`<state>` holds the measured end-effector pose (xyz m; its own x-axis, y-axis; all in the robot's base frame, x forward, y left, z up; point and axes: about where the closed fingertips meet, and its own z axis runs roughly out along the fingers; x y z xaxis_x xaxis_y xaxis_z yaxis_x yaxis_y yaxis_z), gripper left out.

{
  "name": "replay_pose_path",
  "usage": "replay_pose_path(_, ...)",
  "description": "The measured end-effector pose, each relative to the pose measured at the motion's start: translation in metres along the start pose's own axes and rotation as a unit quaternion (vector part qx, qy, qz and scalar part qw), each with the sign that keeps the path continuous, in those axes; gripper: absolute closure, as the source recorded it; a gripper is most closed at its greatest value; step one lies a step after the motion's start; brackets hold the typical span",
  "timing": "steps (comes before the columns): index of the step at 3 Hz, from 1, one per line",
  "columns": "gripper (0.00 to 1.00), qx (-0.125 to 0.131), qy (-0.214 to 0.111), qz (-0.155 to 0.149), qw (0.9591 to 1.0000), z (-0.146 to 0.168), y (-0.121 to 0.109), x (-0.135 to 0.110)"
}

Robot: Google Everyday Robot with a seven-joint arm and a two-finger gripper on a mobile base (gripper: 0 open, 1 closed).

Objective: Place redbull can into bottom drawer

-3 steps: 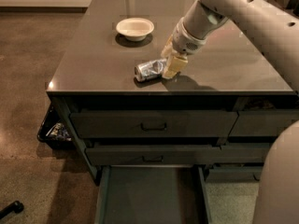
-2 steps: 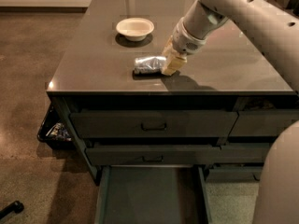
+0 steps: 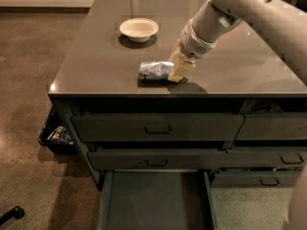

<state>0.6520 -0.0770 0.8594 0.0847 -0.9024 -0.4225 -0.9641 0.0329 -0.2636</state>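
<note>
The can [image 3: 156, 70] lies on its side on the counter [image 3: 96, 66], close to the front edge and above the left drawer stack. Nearest the camera, the drawer [image 3: 156, 200] stands pulled out at floor level, lowest in that stack; its dark bottom is flat and its side walls run toward the viewer. To its left, a small black object [image 3: 10, 214] sits on the floor [image 3: 29, 80] at the frame's corner. Above the drawer, the middle front [image 3: 156, 158] and the top front [image 3: 158, 127] are shut, each with a small handle at its centre. The right drawers [image 3: 271, 127] beside them are shut as well. A dark crate [image 3: 53, 133] with something light inside is tucked against the cabinet's left side. Up on the counter, the can's long axis runs left to right, roughly parallel with the front edge, silver and blue showing, a shadow beneath it. The pincer [image 3: 178, 66], pale yellow, touches the can's right end and angles down to the counter; it is closed, but whether it grips the can cannot be told. The white arm [image 3: 249, 8] rises from it up and to the right, leaving the frame at the top right. Farther back and left of the can, well apart from it, a white bowl [image 3: 138, 28] stands upright on the counter.
</note>
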Motion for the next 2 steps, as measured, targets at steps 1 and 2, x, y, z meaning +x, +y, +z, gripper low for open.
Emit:
replay_pose_path(1,1.0,0.02,-0.009,0.007,0.9997,-0.019,0.031,-0.008)
replay_pose_path(2,1.0,0.012,-0.028,0.021,0.9993,-0.028,0.109,0.006)
